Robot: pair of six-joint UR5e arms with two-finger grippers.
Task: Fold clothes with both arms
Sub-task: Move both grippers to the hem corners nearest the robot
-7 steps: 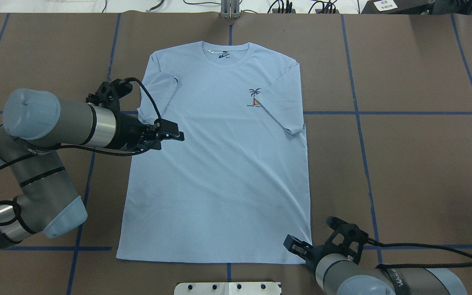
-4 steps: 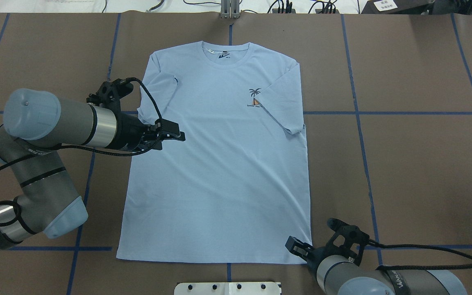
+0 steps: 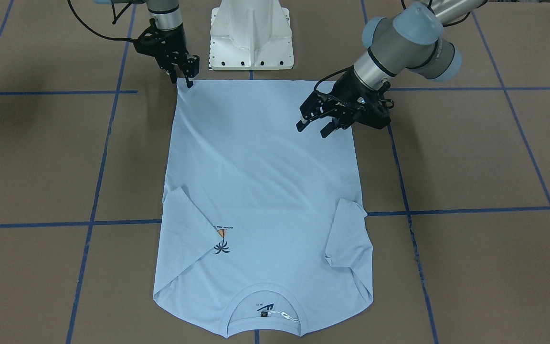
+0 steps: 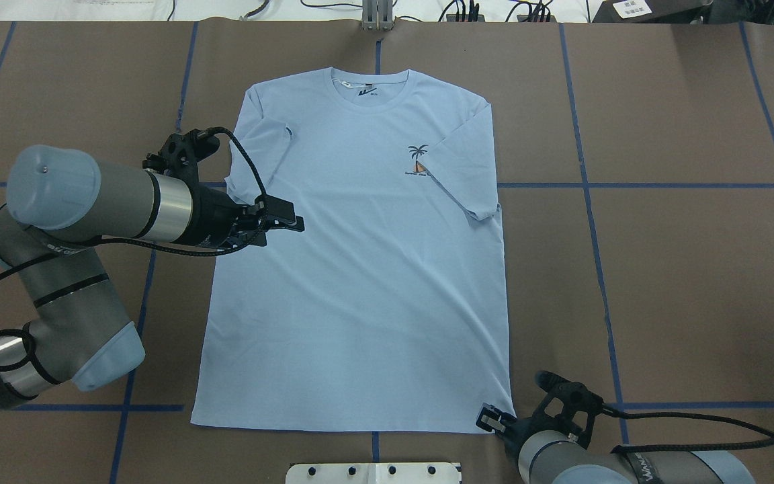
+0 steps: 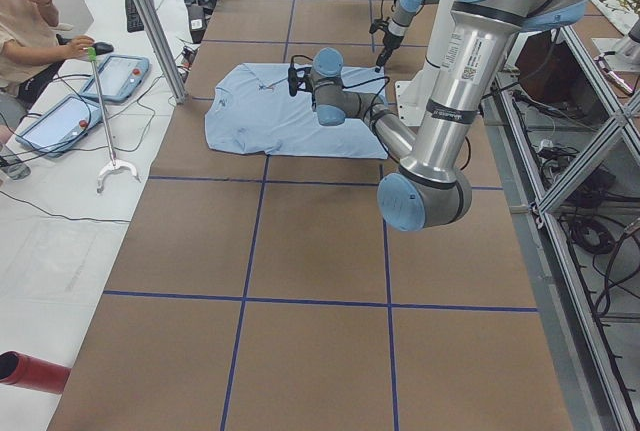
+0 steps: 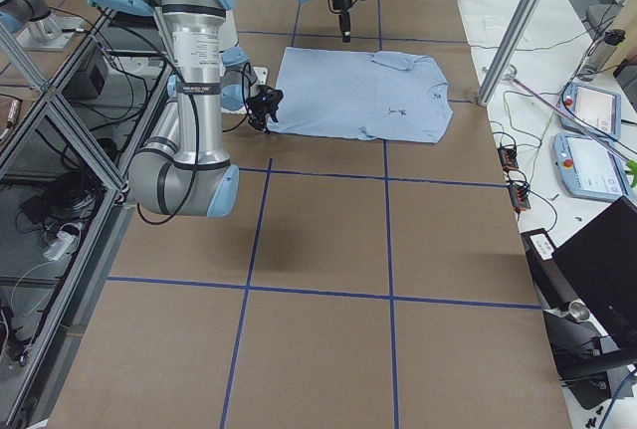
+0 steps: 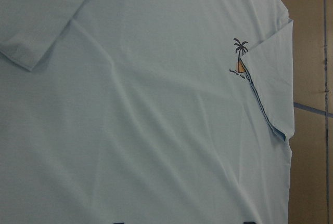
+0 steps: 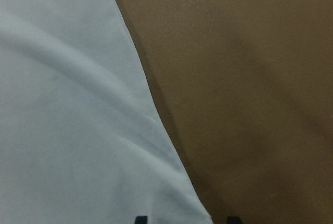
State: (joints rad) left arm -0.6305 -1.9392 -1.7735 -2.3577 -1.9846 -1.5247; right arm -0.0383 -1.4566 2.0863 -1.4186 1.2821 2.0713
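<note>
The light blue T-shirt point(image 4: 360, 282) lies flat, chest up, on the brown table, collar point(image 4: 368, 84) at the far side, both sleeves folded inward. The right sleeve partly covers the palm-tree print point(image 4: 418, 160). My left gripper point(image 4: 293, 220) hovers open over the shirt's left side below the folded sleeve; in the front-facing view point(image 3: 312, 130) its fingers stand apart. My right gripper point(image 4: 490, 420) is open at the hem's near right corner; it also shows in the front-facing view point(image 3: 184, 79). In the right wrist view the shirt's corner point(image 8: 93, 146) lies between the fingertips.
The white pedestal base point(image 3: 251, 33) stands just behind the hem. Blue tape lines point(image 4: 588, 185) cross the table. Cables and plugs point(image 4: 467, 10) lie along the far edge. An operator point(image 5: 30, 31) sits beyond the table's far side with tablets point(image 5: 115, 76).
My right gripper has moved back toward the robot and slightly right, down to the hem's corner. The left arm has barely moved. The shirt lies as before.
</note>
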